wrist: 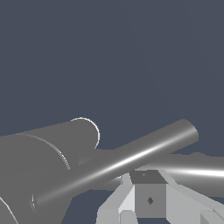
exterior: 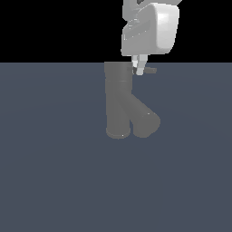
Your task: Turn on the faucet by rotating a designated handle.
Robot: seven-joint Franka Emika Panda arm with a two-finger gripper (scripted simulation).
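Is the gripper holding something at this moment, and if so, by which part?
Cannot be told for certain. The gripper sits at the handle near the faucet top, but a closed grasp is not visible.
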